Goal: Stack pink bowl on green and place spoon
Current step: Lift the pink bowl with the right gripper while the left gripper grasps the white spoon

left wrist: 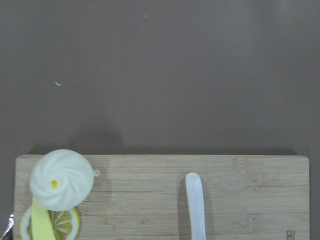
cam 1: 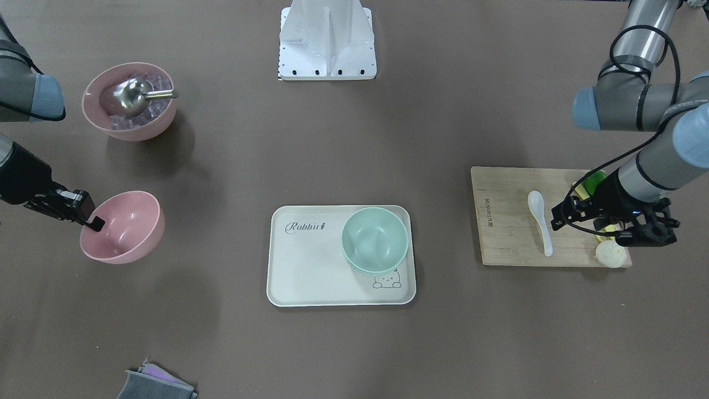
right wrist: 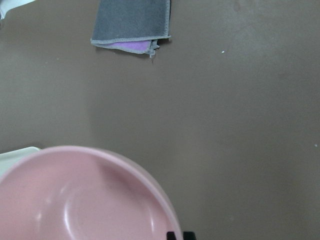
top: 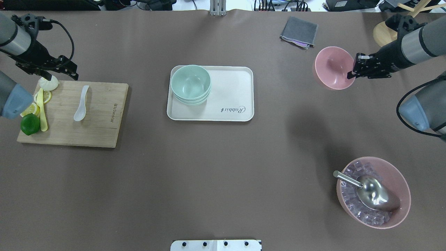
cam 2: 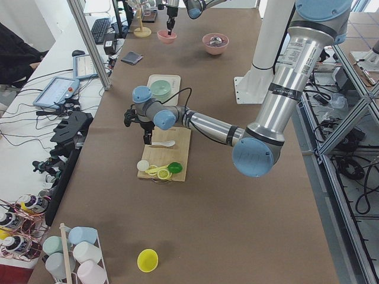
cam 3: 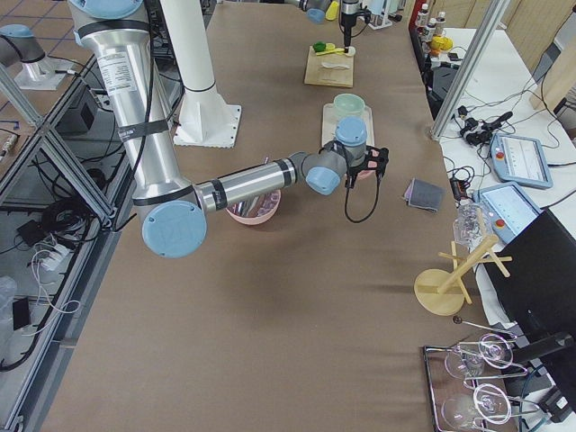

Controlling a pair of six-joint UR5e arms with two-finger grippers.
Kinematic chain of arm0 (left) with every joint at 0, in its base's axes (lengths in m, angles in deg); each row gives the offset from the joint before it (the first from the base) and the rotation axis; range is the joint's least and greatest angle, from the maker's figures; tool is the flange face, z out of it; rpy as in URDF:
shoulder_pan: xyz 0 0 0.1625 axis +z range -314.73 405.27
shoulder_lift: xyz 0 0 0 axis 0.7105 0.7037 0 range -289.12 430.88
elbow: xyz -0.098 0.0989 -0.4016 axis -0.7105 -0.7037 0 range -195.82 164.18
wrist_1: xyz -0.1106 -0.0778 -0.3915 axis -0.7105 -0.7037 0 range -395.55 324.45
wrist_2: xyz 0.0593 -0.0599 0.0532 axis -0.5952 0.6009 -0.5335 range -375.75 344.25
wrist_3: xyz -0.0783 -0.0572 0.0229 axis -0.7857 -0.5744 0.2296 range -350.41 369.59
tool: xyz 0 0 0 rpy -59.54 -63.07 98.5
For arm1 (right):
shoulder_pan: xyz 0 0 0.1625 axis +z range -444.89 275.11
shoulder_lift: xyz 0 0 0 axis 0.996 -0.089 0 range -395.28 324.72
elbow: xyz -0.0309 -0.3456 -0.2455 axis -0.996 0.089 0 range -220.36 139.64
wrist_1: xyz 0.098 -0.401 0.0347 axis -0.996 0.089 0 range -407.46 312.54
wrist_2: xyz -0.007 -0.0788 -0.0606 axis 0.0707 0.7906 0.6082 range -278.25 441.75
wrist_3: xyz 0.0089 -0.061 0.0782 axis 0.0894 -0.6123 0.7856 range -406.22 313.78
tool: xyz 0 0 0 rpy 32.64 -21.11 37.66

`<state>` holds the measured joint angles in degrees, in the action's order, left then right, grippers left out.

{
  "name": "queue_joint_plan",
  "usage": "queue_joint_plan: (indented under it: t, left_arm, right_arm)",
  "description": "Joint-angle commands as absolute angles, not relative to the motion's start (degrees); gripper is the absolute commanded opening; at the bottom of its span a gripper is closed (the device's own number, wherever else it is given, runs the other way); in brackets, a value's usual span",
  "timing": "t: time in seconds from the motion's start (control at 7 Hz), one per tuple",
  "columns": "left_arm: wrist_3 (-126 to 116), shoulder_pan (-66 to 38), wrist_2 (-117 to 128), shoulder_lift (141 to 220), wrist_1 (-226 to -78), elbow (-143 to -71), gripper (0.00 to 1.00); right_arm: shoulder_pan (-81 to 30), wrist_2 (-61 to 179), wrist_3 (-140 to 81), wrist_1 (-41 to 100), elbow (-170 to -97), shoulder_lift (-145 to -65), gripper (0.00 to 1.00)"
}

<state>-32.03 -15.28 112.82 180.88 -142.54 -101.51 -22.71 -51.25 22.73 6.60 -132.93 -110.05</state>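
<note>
The empty pink bowl (cam 1: pixel 124 227) is off the tray on my right side, slightly tilted. My right gripper (cam 1: pixel 94 223) is shut on its rim; this also shows in the overhead view (top: pixel 351 74) and the right wrist view (right wrist: pixel 175 235). Stacked green bowls (cam 1: pixel 375 239) stand on the white tray (cam 1: pixel 310 266). The white spoon (cam 1: pixel 540 221) lies on the wooden cutting board (cam 1: pixel 507 238). My left gripper (cam 1: pixel 637 235) hovers over the board's bun end, apart from the spoon, open and empty.
A second pink bowl (cam 1: pixel 129 100) with ice cubes and a metal scoop sits near the robot on my right. A bun (cam 1: pixel 610 254), lemon slices and a lime (top: pixel 30 124) lie on the board. A grey cloth (top: pixel 299 32) lies at the far edge.
</note>
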Motion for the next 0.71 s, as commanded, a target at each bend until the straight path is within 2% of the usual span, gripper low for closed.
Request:
queue_joint_plan:
  t: [0.0, 0.43, 0.57]
  left_arm:
    - [-33.21, -12.57, 111.86, 181.18, -142.69, -100.11, 0.97]
    - [-33.13, -9.4, 107.38, 180.92, -143.21, -99.15, 0.94]
    - [-33.13, -9.4, 107.38, 180.83, -145.39, -97.49, 0.83]
  right_arm:
    - [-22.93, -51.14, 27.67, 6.68, -132.56, -106.49, 0.0]
    - [-23.8, -51.06, 29.37, 6.59, -132.47, -104.8, 0.0]
    - [-23.98, -50.19, 29.46, 6.59, -132.47, -104.1, 0.0]
